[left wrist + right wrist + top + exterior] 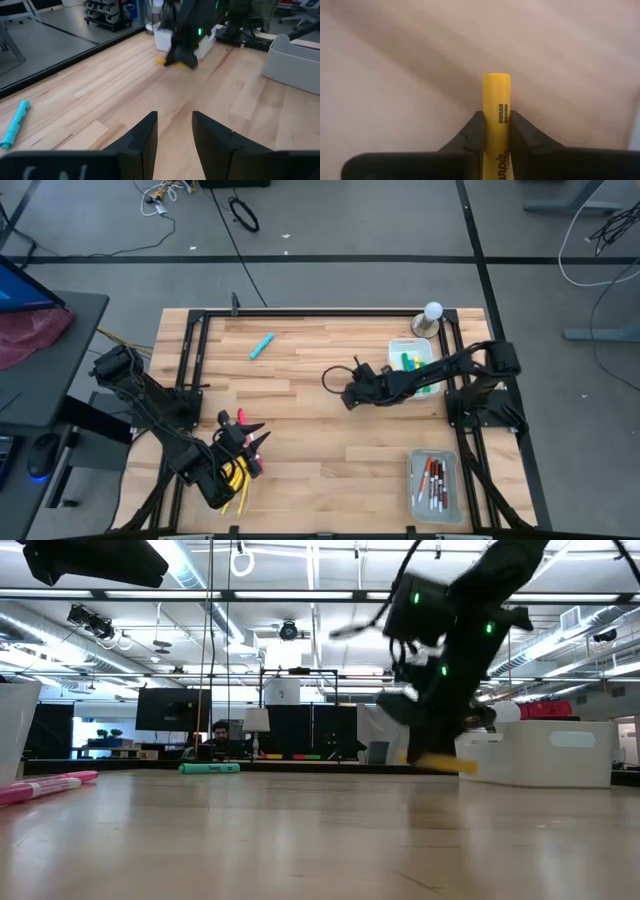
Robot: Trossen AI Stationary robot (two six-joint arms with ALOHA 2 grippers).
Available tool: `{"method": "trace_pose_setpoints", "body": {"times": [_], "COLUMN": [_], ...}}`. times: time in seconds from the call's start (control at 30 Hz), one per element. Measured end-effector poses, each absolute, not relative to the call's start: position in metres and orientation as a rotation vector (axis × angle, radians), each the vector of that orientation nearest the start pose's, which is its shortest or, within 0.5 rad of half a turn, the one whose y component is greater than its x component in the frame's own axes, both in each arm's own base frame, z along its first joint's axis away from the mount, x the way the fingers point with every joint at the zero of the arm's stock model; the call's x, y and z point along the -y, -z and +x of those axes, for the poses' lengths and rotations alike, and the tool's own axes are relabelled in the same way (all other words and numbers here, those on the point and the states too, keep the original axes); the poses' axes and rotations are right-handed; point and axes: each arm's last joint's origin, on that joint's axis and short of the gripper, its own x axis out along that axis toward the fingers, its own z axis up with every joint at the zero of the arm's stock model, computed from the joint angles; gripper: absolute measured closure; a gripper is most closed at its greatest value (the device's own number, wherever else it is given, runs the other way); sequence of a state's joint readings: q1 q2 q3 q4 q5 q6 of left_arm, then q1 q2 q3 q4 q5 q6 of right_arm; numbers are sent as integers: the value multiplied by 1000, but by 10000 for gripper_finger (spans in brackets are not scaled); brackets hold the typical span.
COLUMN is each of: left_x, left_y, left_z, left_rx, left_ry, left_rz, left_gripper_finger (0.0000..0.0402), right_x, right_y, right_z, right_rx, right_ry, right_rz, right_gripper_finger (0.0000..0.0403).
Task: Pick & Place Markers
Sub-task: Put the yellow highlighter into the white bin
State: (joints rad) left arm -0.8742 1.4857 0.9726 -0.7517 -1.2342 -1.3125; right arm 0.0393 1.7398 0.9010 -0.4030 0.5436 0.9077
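Observation:
My right gripper (350, 392) is over the middle of the table, shut on a yellow marker (497, 107); the low view shows this marker (440, 762) just above the wood. My left gripper (175, 134) is open near the front left corner, over bare wood and holding nothing. Pink markers (232, 420) and yellow markers (238, 478) lie flat beside it. A light-blue marker (262, 346) lies flat toward the far edge. More green and yellow markers sit in the far right tray (412, 361), and white ones in the near right tray (435, 483). My right gripper pinches the yellow marker's barrel (497, 125) between its two fingers (474, 131). The marker runs along the fingers, and its blunt end (497, 79) sticks out past the fingertips. It hangs low over the table; I cannot tell whether it touches the wood.
A black frame (300, 311) runs round the tabletop. A white round-topped object (430, 316) stands at the far right corner next to the far tray. Bare wood (330, 460) lies between the two grippers. A person sits in the room beyond the table (222, 732).

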Motion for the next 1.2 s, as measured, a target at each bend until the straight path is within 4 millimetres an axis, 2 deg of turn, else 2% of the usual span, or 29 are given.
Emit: {"method": "trace_pose_setpoints", "body": {"times": [0.1,0.23,0.43,0.6,0.73,0.9,1.03,1.2], "left_x": [185,185,185,188,189,190,190,189], "left_y": [-225,-225,-223,-217,-211,-210,-211,-211], "left_z": [190,190,191,193,195,196,196,198], "left_rx": [-292,-292,-296,-304,-308,-302,-290,-295], "left_ry": [-596,-596,-598,-603,-611,-610,-613,-617], "left_rz": [-158,-158,-150,-129,-109,-115,-108,-90], "left_gripper_finger": [275,275,275,275,275,275,275,275], "right_x": [-3,-7,1,19,32,48,64,77], "right_y": [-159,-202,-257,-274,-265,-221,-186,-160], "right_z": [300,285,236,189,173,171,168,165], "right_rx": [-793,-655,-562,-608,-717,-796,-753,-672], "right_ry": [904,878,923,1057,1132,1129,1130,1129], "right_rz": [409,399,391,485,595,700,780,838], "right_gripper_finger": [353,352,352,352,351,351,350,350]}}
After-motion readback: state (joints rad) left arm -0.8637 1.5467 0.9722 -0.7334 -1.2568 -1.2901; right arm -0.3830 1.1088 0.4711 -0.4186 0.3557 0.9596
